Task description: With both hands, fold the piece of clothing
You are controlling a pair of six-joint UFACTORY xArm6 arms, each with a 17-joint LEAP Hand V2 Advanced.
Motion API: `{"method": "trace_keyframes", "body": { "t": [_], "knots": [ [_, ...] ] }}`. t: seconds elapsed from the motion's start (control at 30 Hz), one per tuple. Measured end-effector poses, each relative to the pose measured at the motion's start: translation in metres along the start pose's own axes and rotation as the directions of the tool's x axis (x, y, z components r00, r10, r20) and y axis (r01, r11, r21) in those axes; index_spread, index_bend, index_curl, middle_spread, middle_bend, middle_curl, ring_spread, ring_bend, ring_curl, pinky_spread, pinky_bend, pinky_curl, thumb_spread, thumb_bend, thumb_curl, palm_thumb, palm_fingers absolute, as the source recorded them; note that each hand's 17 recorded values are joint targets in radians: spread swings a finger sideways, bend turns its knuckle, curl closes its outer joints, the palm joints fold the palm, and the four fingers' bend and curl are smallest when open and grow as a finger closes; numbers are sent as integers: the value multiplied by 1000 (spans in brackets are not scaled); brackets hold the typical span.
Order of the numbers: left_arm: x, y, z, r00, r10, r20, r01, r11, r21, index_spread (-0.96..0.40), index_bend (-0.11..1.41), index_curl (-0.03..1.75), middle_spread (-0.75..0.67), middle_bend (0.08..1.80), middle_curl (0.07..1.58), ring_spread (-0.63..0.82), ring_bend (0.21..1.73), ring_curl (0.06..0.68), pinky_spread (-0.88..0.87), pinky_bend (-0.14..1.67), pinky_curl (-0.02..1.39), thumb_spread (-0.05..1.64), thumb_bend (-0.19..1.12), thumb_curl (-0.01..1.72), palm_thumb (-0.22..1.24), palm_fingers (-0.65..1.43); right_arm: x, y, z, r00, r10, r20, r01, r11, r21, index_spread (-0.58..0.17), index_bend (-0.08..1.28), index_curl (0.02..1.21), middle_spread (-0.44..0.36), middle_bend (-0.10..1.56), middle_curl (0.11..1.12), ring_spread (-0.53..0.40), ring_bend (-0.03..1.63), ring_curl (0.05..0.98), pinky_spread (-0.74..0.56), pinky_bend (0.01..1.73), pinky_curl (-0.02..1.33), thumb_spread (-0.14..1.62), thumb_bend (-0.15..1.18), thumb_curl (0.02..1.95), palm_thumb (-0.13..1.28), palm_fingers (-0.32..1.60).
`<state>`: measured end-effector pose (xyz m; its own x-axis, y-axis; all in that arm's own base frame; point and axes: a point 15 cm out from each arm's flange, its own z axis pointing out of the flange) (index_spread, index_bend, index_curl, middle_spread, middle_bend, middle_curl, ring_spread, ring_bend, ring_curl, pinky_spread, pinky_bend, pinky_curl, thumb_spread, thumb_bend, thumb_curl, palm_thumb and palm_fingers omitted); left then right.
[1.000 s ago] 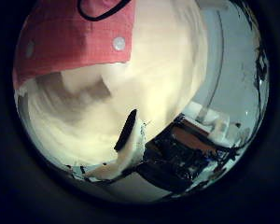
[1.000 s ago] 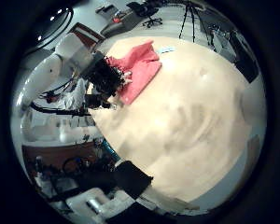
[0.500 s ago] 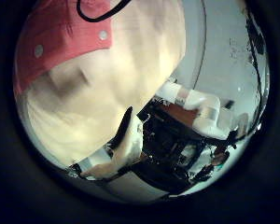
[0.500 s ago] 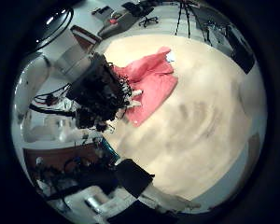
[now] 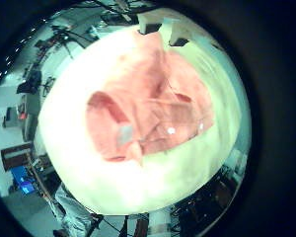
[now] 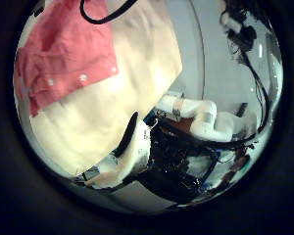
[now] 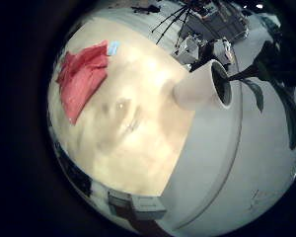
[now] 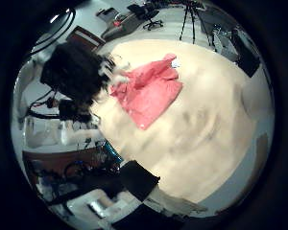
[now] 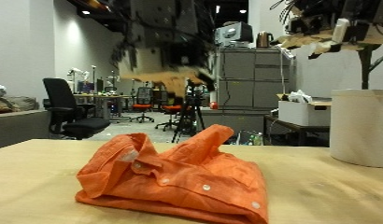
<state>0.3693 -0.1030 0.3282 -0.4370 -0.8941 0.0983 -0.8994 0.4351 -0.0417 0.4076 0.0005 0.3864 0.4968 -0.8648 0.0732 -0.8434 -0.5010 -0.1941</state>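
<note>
1. Outside view: an orange shirt (image 9: pixel 173 177) lies folded in a loose bundle on the wooden surface (image 9: pixel 42 177), buttons showing along its front edge. Both hands hang well above it and neither touches it. The left hand (image 9: pixel 167 56) is over the shirt and is a blur, so I cannot tell how its fingers are set. The right hand (image 9: pixel 326 33) is off to the shirt's right, above a white pot (image 9: pixel 362 126). Its fingers hang loose and hold nothing.
2. Left little finger side palm view: the shirt (image 5: pixel 148 109) lies beneath this palm, on the surface (image 5: pixel 109 188).
3. Left thumb side palm view: the shirt (image 6: pixel 64 54) lies on the surface (image 6: pixel 98 117), apart from this hand's one visible finger (image 6: pixel 132 147).
4. Right little finger side palm view: the shirt (image 7: pixel 81 77) is well away from this palm, and the pot (image 7: pixel 199 89) stands closer, at the edge of the surface (image 7: pixel 128 128).
5. Right thumb side palm view: the shirt (image 8: pixel 146 88) lies on the surface (image 8: pixel 192 125). The left hand (image 8: pixel 75 69) shows just beside the shirt as a dark mass.
</note>
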Motion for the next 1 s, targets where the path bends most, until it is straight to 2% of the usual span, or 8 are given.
{"method": "trace_keyframes", "body": {
  "t": [0.1, 0.17, 0.33, 0.43, 0.7, 0.8, 1.0],
  "knots": [
    [-21, 22, -35, 996, -57, 63, 54, 997, 54, 101, 169, 304, 280, 190, 310, 452, 463, 231, 446, 278, 324, 1275, -20, 227, 262, 24, -8, 8, -21, 1000, 10, -4, -9, 1000, 24, -411, 169, 302, 16, 182, 286, 194, 357, 242, 409, 497, 265, 1037, -24, 277, 248, 119],
    [-27, 42, -47, 993, -90, 80, 86, 995, 60, 99, 171, 307, 278, 188, 309, 451, 462, 230, 446, 274, 323, 1262, -19, 228, 251, 28, -14, 17, -39, 999, 30, -13, -29, 999, 43, -406, 164, 298, 21, 182, 286, 194, 365, 242, 416, 506, 268, 1038, -25, 277, 249, 132],
    [-29, 97, -44, 982, -172, 76, 174, 985, -12, 100, 160, 307, 288, 191, 309, 452, 462, 230, 446, 274, 324, 1227, -24, 229, 221, 25, -23, 54, -60, 993, 113, -10, -113, 994, 3, -393, 154, 288, 37, 185, 291, 201, 375, 248, 423, 528, 276, 1009, -38, 273, 207, 118],
    [-28, 128, -34, 970, -231, 74, 236, 970, -65, 109, 157, 303, 309, 192, 309, 462, 461, 229, 450, 278, 325, 1195, -26, 230, 197, 13, -30, 79, -53, 986, 165, 14, -164, 985, -63, -379, 154, 282, 65, 185, 292, 212, 377, 251, 419, 533, 281, 986, -41, 268, 166, 78],
    [-27, 152, -10, 947, -313, 79, 319, 945, -78, 117, 160, 299, 343, 193, 311, 484, 462, 227, 463, 280, 325, 1147, -21, 239, 176, 4, -54, 133, 11, 976, 216, 33, -202, 952, -232, -355, 152, 266, 116, 192, 300, 233, 392, 252, 417, 536, 284, 957, -34, 268, 102, 42],
    [-29, 158, -1, 926, -369, 79, 376, 923, -88, 117, 165, 300, 345, 193, 310, 486, 461, 226, 464, 279, 324, 1147, -17, 242, 178, 5, -59, 136, 19, 978, 207, 34, -193, 949, -248, -353, 154, 265, 127, 195, 304, 235, 392, 252, 412, 529, 284, 955, -34, 268, 84, 37],
    [-39, 163, 3, 905, -416, 91, 424, 901, -95, 113, 168, 303, 329, 190, 309, 483, 465, 228, 462, 275, 322, 1148, -16, 249, 187, 15, -54, 134, 28, 986, 168, 15, -157, 945, -288, -351, 160, 265, 132, 191, 309, 237, 397, 253, 410, 517, 284, 955, -32, 270, 68, 44]
  ]
}}
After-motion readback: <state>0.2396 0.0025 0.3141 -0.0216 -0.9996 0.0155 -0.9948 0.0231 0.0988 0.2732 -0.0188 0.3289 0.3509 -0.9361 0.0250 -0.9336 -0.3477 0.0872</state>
